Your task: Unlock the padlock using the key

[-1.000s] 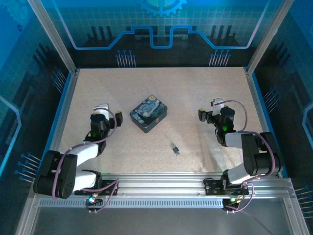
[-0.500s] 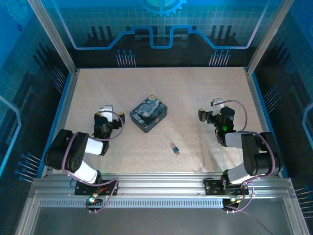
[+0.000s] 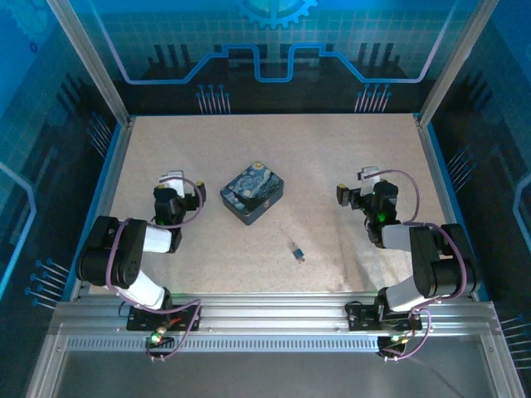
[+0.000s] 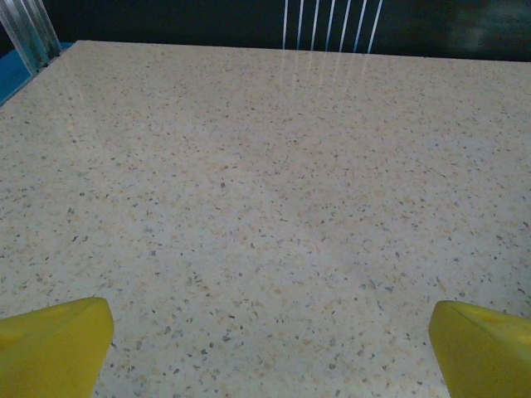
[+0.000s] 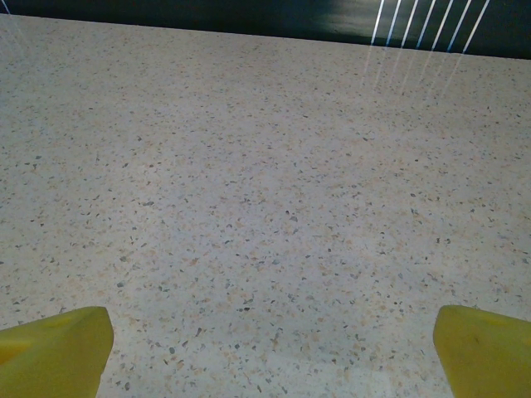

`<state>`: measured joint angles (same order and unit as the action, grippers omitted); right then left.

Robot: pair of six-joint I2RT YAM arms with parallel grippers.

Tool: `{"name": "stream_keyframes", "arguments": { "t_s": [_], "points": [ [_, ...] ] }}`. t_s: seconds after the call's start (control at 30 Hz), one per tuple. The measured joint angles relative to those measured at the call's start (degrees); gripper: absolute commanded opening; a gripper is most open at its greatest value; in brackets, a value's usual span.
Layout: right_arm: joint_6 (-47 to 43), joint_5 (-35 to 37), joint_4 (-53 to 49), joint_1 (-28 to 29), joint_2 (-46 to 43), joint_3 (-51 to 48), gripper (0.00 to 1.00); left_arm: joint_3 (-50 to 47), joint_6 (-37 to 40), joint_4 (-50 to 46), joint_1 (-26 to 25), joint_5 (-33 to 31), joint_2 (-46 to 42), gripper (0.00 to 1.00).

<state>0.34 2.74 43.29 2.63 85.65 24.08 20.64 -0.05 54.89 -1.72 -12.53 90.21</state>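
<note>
The left arm's yellow-tipped fingers (image 4: pixel 54 348) stand wide apart and hold nothing, with bare speckled beige counter (image 4: pixel 265 182) between them. The right arm's yellow-tipped fingers (image 5: pixel 54 352) are spread just as wide, also empty, above bare counter. One tiny silvery-dark metal padlock (image 3: pixel 296 252) lies on the counter between the two arms, well apart from both. One blue-and-yellow night-sky-printed rectangular tin (image 3: pixel 252 192) sits near the left arm, not touching it.

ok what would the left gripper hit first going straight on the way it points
looks free: the left gripper faces bare speckled beige tabletop to its far edge, then probably the dark back wall
</note>
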Motion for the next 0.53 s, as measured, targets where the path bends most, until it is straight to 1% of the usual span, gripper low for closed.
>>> {"name": "stream_keyframes", "arguments": {
  "t_s": [0.53],
  "points": [
    [-0.24,0.28,0.00,0.09,0.00,0.00,1.00,0.00,0.00,-0.66,0.02,0.42,-0.04,0.99]
  ]
}}
